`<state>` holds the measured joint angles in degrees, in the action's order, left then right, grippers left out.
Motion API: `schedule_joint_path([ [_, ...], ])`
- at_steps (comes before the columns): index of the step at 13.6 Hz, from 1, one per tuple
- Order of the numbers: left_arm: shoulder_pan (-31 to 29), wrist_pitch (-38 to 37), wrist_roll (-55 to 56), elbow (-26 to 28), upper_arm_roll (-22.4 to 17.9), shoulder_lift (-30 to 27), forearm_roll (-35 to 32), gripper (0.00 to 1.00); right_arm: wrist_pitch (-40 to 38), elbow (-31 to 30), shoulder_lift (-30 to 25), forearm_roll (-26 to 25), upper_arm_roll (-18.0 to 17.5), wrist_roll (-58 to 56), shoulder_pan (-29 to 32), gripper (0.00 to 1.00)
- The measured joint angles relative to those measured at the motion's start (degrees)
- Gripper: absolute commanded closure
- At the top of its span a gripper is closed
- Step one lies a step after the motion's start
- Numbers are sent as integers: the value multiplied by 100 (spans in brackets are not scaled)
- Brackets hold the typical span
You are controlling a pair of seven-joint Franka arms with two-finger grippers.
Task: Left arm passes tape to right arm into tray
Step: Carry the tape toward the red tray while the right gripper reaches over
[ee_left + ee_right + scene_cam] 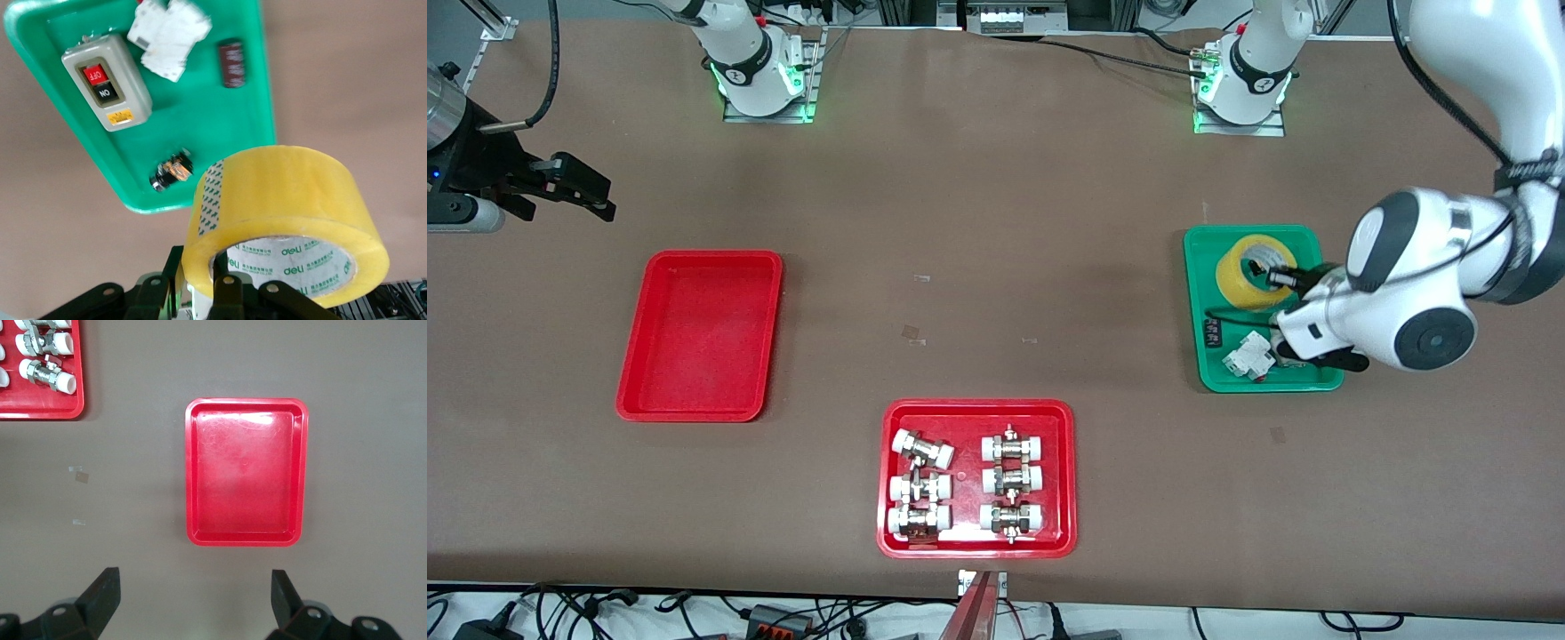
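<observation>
The tape (1254, 271), a wide yellowish roll with a white core, is over the end of the green tray (1199, 356) nearest the robot bases. My left gripper (1288, 278) is shut on the roll's wall, one finger inside the core and one outside. In the left wrist view the tape (287, 200) fills the foreground, gripped at its edge by the left gripper (199, 268). The red tray (698, 333) lies bare toward the right arm's end. My right gripper (580, 191) is open and empty, held over bare table beside the red tray (247, 473); its fingers (100, 593) are spread wide apart.
The green tray (200, 113) also holds an ON/OFF switch box (107, 90), a white breaker (1247, 356), a dark cylinder (231, 63) and a small connector (172, 171). A wider red tray (978, 405) of white-capped fittings sits near the front edge.
</observation>
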<state>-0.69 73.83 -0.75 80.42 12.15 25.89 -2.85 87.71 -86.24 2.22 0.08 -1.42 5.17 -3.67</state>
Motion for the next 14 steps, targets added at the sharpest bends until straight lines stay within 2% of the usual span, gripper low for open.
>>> schedule_joint_path([
  [2, 2, -213, 22, -533, 137, -219, 567, 99, -2, 0, 1, 0, 1, 0, 2, 0],
  [5, 336, 217, 244, -701, 186, -372, 1056, 99, -15, -1, 12, 0, -1, 0, 0, 0],
  [7, 833, 783, 811, -678, 194, -166, 1356, 99, -94, -24, 46, 0, -2, 0, -1, 0],
  [8, 1079, 1156, 1221, -670, 198, 19, 1739, 99, -192, -46, 76, 0, -2, 0, 0, 0],
  [11, 1699, 2524, 2357, -665, 211, 644, 2441, 99, -533, -102, 188, 35, 3, -8, 7, 0],
  [12, 1875, 2888, 2816, -667, 213, 801, 2587, 99, -574, -117, 211, 176, 2, -84, 8, 0],
  [14, 2179, 3476, 3631, -676, 216, 1012, 2925, 99, -601, -139, 269, 823, 5, -454, 74, 0],
])
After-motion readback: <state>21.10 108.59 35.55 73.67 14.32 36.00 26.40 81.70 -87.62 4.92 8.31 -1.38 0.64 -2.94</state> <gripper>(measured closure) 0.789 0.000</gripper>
